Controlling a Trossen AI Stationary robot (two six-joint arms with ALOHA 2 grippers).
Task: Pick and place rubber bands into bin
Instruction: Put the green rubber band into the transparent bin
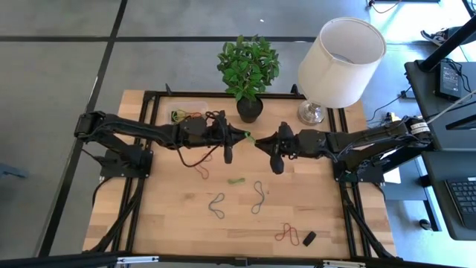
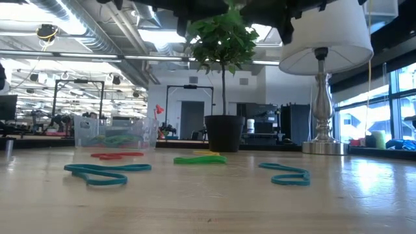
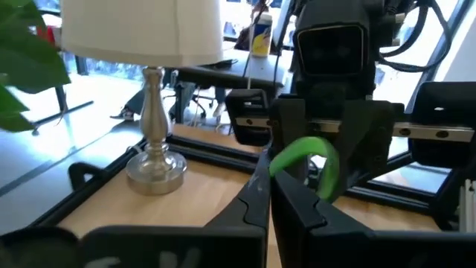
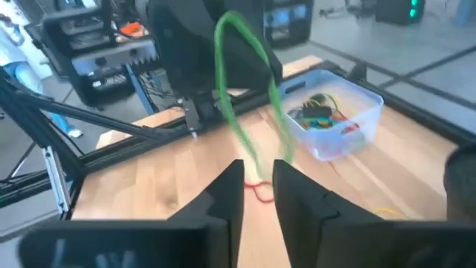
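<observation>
— Two arms meet at mid-surface from above?
— Yes. The left gripper (image 1: 248, 135) and right gripper (image 1: 258, 141) come tip to tip just in front of the plant pot (image 1: 250, 109), a green rubber band (image 1: 249, 137) between them. The bin (image 1: 187, 113) sits at the far left of the wooden surface (image 1: 171, 216), beside the left arm, with bands inside. Loose ones lie nearer: a red band (image 1: 202, 170), a green one (image 1: 236, 180), two grey loops (image 1: 216, 205) (image 1: 257, 197), and another red one (image 1: 286, 234) by a small black block (image 1: 309, 238). A lamp (image 1: 338, 63) stands far right.
— And from table height?
— Both arms are mostly out of sight overhead, only dark parts showing along the top edge. Teal-looking loops (image 2: 104, 171) (image 2: 286, 173) lie nearest, red (image 2: 117, 155) and green (image 2: 199, 159) behind, the bin (image 2: 114, 132) left of the pot (image 2: 223, 132).
— Left wrist?
— Its fingers (image 3: 249, 205) are together, pinching the green band (image 3: 309, 156), which arches up toward the other arm.
— Right wrist?
— Its fingers (image 4: 297, 197) stand slightly apart, the stretched green loop (image 4: 249, 89) running down between them; I cannot tell whether they grip it. The bin (image 4: 338, 119) lies beyond, holding several bands.
</observation>
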